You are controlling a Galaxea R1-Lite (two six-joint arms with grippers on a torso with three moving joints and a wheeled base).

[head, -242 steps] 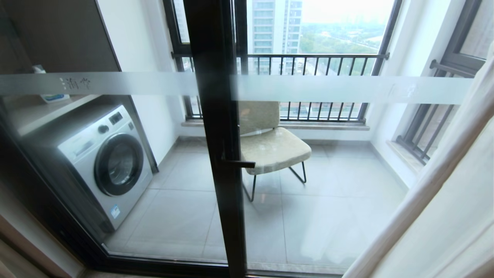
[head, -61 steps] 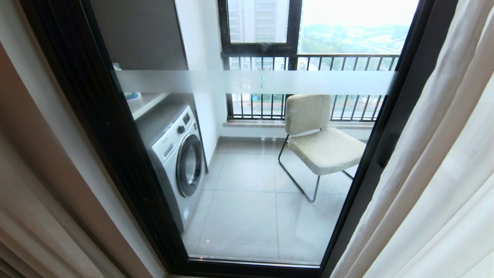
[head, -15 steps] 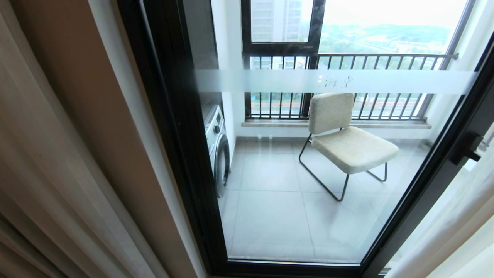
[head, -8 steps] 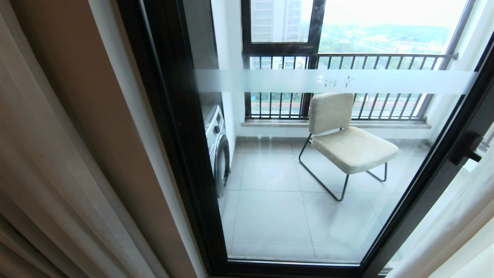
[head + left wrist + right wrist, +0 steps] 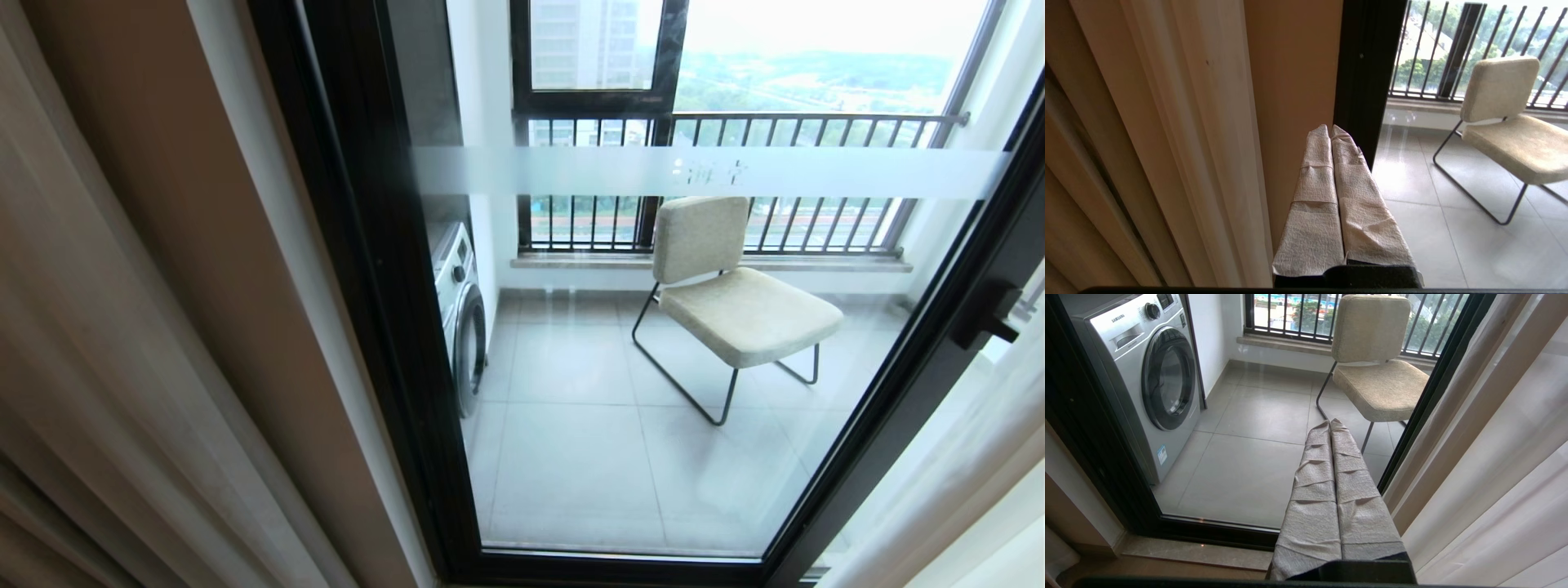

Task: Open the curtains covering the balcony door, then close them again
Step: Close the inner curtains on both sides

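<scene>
Head view shows you the balcony door (image 5: 653,367) uncovered; closing remains. Your left tool (image 5: 1329,130) is pinched shut and empty, curtains (image 5: 1180,143) just beside it; right tool (image 5: 1330,424) likewise shut, empty.

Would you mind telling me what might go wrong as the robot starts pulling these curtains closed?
The left gripper is shut and empty beside the beige curtain, so it may slide off the folds without opening first. The curtain hangs in layered pleats; it may catch only one layer. The black door frame is close; a sweep could strike it.
</scene>
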